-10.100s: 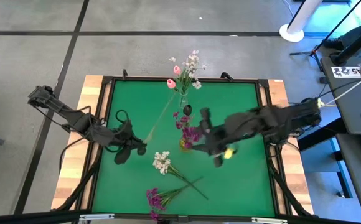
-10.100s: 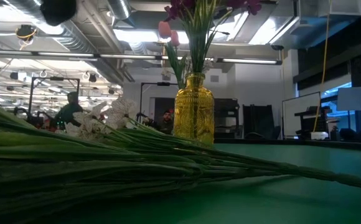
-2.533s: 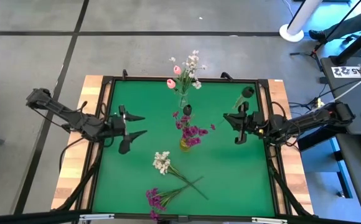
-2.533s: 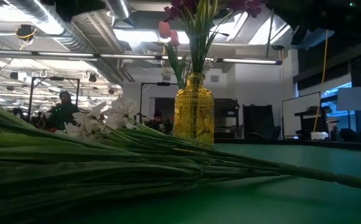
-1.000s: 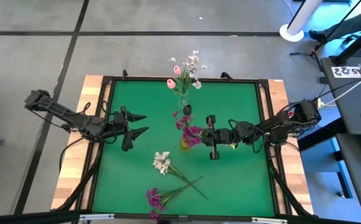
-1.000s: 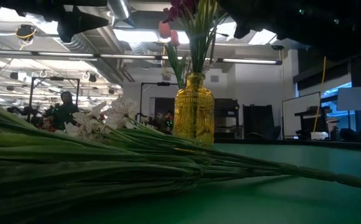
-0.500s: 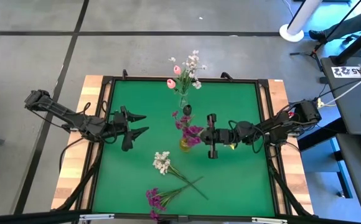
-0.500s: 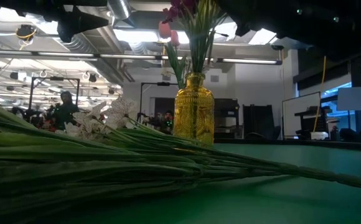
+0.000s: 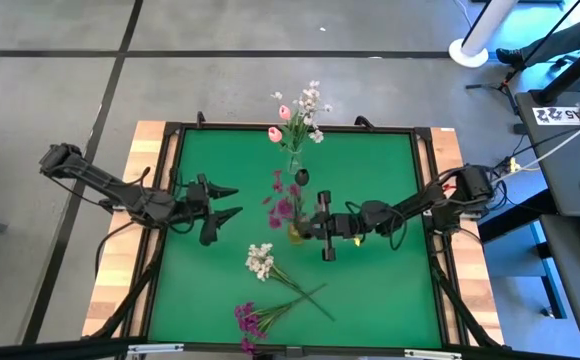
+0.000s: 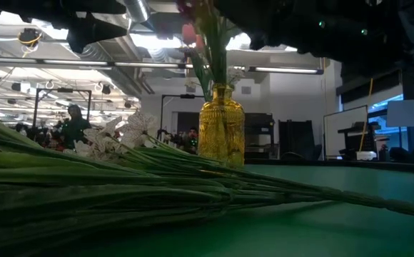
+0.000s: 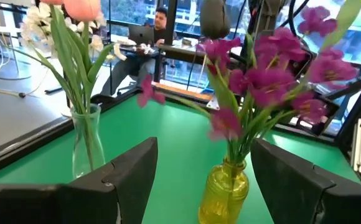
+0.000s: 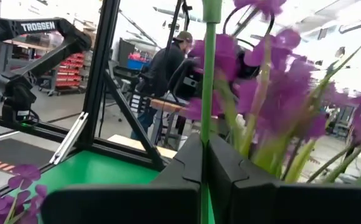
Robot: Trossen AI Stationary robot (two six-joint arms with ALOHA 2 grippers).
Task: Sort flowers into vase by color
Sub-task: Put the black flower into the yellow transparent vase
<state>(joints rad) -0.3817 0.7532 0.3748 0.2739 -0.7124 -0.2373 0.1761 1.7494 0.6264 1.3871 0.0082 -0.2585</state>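
A yellow vase stands mid-table with purple flowers leaning toward the left edge. Behind it a clear vase holds white and pink flowers. A white sprig and a purple sprig lie on the green mat near the front edge, their stems crossing. My right gripper is right beside the yellow vase, on its right side, shut on a green stem. My left gripper hovers open to the left of both vases, the yellow one showing between its fingers. My right gripper pinches a green flower stem between its two shut fingers. The fingers come level from the table's right and lie across the stem. The stem stands upright; its blossom runs out of the wrist view and its lower end is hidden.
A black frame borders the green mat. In the low view the lying stems fill the foreground before the yellow vase. People stand in the room beyond the table. Bare mat lies at the front right.
My right gripper has moved toward the table's left edge, up against the yellow vase, and has shut. The purple flowers in the vase have tipped over toward the left. My left gripper has shifted and opened.
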